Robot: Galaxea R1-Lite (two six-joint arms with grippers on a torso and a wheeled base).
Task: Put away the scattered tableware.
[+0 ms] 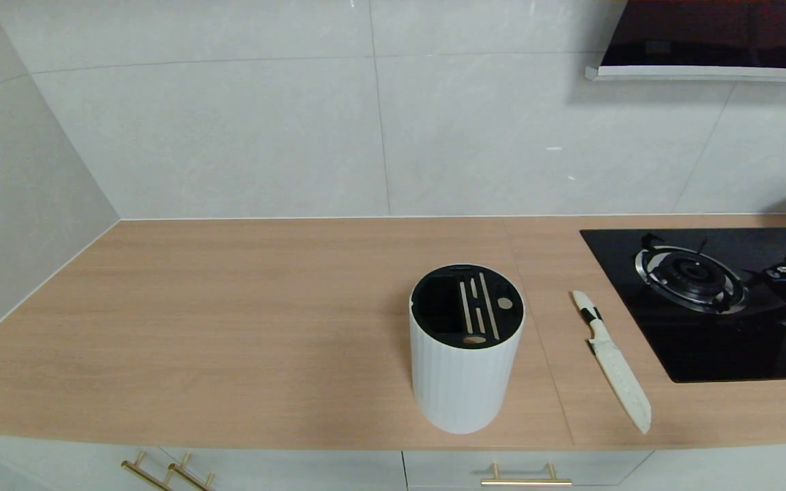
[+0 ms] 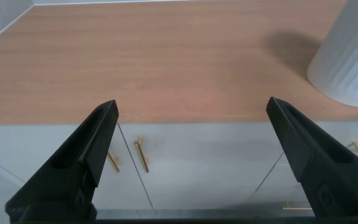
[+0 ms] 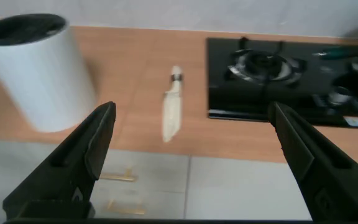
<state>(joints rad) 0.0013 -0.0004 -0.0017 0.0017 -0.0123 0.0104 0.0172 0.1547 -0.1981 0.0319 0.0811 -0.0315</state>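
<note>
Fingers of the left gripper stand spread wide with nothing between them. The right gripper has its fingers just as far apart and just as bare. Both hang out past the front edge of the worktop, over the cabinet fronts — probably a ready pose ahead of any reach.

Nearest on the worktop is a white ribbed knife holder, upright close to the front edge. Its black slotted top faces up, so blades can drop in from above.

On the robot's right of the holder, near it but not touching, lies the knife — flat and cream-coloured, blade tip toward the front edge, handle pointing toward the wall. It rests between the holder and a black gas hob, touching neither. Lying loose like this, it is likely the piece to be put away.

Behind the holder the worktop runs back to a pale tiled wall. No lettering or label can be read on the holder or the knife.
</note>
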